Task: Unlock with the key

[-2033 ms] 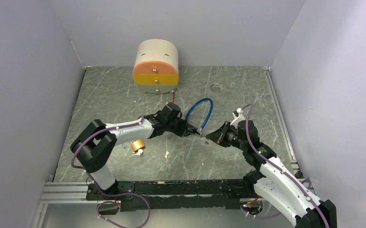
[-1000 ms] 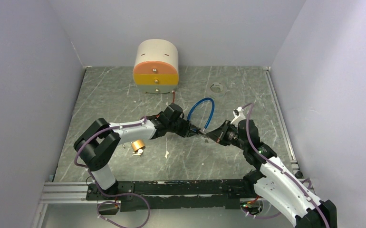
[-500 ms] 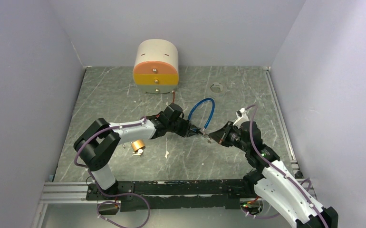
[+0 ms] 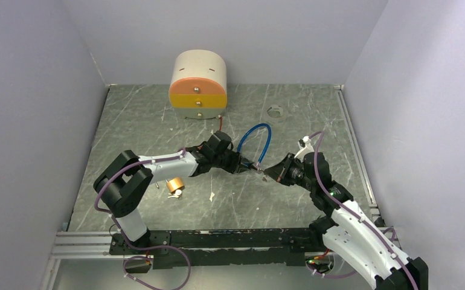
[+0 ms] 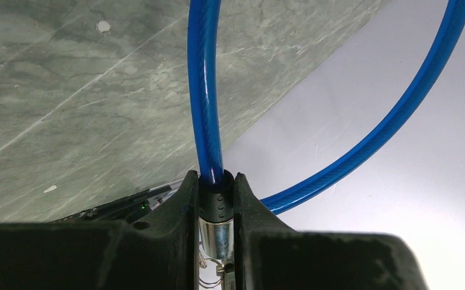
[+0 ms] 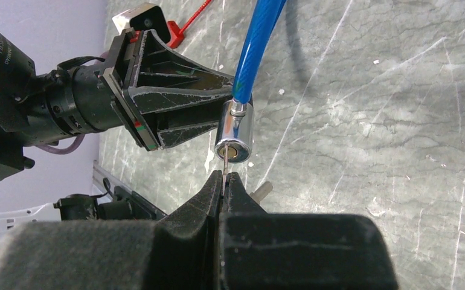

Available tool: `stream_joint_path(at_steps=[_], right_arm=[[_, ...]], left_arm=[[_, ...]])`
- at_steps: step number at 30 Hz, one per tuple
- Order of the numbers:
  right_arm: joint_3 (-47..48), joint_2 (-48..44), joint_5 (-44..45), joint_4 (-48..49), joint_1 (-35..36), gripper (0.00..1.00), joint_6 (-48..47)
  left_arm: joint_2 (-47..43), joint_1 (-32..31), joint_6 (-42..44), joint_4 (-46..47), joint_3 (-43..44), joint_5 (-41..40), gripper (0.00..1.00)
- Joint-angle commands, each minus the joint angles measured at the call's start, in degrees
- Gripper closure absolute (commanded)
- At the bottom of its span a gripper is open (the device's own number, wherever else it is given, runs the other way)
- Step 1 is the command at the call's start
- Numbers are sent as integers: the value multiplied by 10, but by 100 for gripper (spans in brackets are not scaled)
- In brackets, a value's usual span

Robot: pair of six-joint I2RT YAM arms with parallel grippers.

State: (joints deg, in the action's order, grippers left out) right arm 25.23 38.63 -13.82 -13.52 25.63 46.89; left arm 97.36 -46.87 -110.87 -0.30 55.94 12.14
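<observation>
Top external view, near edge first: both arm bases along the bottom of the frame, arms reaching inward and meeting at the centre of the bench (image 4: 139, 121). Left of centre, close beside the left forearm: small brass padlock with keys lying on the bench.

Centre of frame: left tool (image 4: 248, 164) and right tool (image 4: 269, 173) set tip to tip, with the cable lock (image 4: 257, 126) between them, its loop arching toward the upper part of the frame.

Left wrist view: left tool closed part-way, fingers (image 5: 180, 211) pressed on either side of the lock's black collar and metal barrel at bottom centre. Blue cable (image 5: 205, 90) running from the collar to the top of the frame and curving back down on the right.

Right wrist view: right tool pinched fully together on the key (image 6: 224, 164) at bottom centre, only a thin shaft showing above the fingertips. Key tip at the lower left edge of the lock cylinder (image 6: 237, 132) end face; entry into the keyway not determinable. Cylinder at centre frame, tilted, held clear of the bench, gripped from the left by the left tool. Red tie (image 6: 188, 27) on the bench at upper left.

Farther back, top external view: pale ring (image 4: 275, 112) on the bench, upper right of centre. Drawer unit (image 4: 198, 84) with orange and yellow fronts against the back wall, upper centre.
</observation>
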Motion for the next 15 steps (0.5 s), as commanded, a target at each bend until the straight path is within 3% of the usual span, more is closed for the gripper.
stream_joint_path(at_steps=[1, 15], right_arm=[[19, 5, -11, 26, 1, 100, -9], [16, -1, -24, 14, 1, 100, -9]], left_arm=[[-13, -4, -21, 65, 13, 22, 97], [-18, -5, -35, 69, 1, 6, 97]])
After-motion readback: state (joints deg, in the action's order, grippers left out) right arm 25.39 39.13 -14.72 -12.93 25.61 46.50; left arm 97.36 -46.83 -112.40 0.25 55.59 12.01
